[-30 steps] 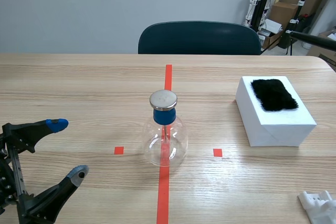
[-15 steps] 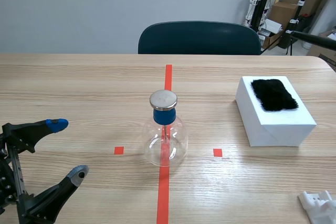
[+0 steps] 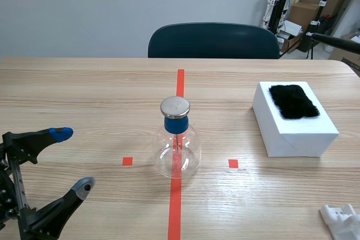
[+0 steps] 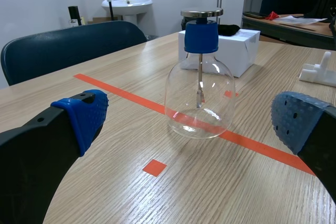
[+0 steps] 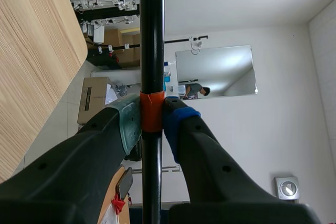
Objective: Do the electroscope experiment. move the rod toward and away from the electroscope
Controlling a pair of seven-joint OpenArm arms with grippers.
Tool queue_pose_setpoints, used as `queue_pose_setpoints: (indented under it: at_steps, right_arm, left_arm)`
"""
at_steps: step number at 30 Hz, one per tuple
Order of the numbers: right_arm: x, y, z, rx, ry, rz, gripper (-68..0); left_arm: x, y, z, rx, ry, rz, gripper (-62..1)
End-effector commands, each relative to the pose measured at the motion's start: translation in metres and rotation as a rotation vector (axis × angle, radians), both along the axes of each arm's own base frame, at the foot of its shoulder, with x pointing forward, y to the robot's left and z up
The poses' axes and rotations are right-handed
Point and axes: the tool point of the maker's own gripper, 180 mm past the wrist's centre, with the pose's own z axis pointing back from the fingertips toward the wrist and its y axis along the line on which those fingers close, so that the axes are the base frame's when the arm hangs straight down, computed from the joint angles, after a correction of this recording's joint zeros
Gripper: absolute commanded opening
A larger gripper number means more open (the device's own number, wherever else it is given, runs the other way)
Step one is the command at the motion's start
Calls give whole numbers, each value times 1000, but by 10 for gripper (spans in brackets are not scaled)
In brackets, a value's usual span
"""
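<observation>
Scene view first. The electroscope [image 3: 176, 139] stands dead centre on the bench [image 3: 84, 94], a glass flask with a blue collar and a metal disc on top, sitting right on the red tape line. That looks like its marked station, with open room on both sides for a rod to approach. Lower left, the left end effector [image 3: 73, 159] hovers with its fingers spread wide, holding nothing and well apart from the flask. At right sits a white box [image 3: 295, 130] with a black fur patch [image 3: 292, 101] on top, presumably the rubbing pad for charging. In the upper right a thin black bar comes in from the edge; I judge that is the rod [image 3: 336, 41], raised and well away from the disc. A white object [image 3: 342, 220] shows in the lower right corner.

Left wrist view: blue pads [image 4: 84, 116] wide apart, the electroscope ahead of and between them, untouched. Its stem hangs inside the glass.

Right wrist view: the right end effector [image 5: 152, 119] is pinching the black rod at its orange-red band, the pads clamped on either side. Gripping there leaves the rod's length free to present to the disc. My read is that the approach pass has not yet begun.
</observation>
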Motion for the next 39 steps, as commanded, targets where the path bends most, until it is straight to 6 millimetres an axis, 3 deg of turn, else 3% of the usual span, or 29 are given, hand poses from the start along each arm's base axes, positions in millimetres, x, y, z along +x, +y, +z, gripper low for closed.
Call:
queue_pose_setpoints:
  at_steps: [1, 39]
  right_arm:
    - [6, 1, 15, -15, -48, 13, -671]
    - [6, -2, 14, -15, -47, -6, -671]
  left_arm:
    - [2, 2, 7, -18, -23, 3, 14]
    - [2, 2, 7, -18, -23, 3, 14]
